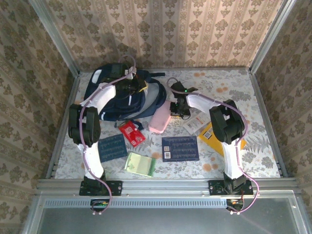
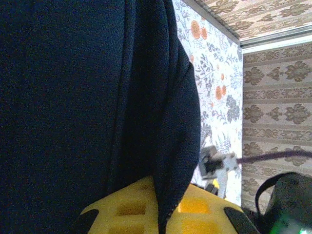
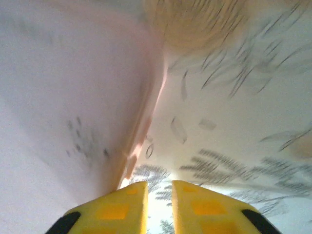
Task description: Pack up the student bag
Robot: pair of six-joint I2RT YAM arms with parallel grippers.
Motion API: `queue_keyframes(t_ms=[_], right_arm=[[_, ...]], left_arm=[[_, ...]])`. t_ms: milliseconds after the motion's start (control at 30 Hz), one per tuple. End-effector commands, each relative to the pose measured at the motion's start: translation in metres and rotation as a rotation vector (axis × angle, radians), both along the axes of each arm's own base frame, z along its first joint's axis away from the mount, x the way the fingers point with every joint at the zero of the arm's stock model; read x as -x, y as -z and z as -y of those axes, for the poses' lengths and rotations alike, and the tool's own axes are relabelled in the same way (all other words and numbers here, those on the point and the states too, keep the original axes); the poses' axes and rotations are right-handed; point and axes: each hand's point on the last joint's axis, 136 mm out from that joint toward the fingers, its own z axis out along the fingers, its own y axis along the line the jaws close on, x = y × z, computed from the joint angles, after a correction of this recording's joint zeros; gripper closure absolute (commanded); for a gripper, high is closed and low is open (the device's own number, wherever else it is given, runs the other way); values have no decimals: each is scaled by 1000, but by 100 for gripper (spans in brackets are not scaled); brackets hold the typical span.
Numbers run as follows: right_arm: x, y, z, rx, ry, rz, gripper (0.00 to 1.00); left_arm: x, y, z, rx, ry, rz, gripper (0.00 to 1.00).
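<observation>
Slumping navy student bag [image 1: 150, 97], left fingers [image 2: 122, 210] pinching its fabric, right fingers [image 3: 117, 209] nearly closed, empty

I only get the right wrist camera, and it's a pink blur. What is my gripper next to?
Observer: A pink pouch, lying just right of the bag; the right gripper is at its right edge.
Operator: Where's the left gripper?
Observer: On the bag's top, navy fabric between its fingers.
Operator: Anything else loose?
Observer: Two booklets, a red packet and a green pad, nearer the arm bases.
</observation>
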Motion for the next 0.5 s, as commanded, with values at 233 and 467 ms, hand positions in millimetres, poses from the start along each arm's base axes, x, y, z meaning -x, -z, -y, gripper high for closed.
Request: queue_keyframes(t_ms=[233,467], right_arm=[[-21,-47,3,-3,-2,99,33],[21,-63,-28,277,-5,202,0]], left_arm=[[15,-33,13,130,57,-9,100],[5,-33,-5,141,6,-14,100]])
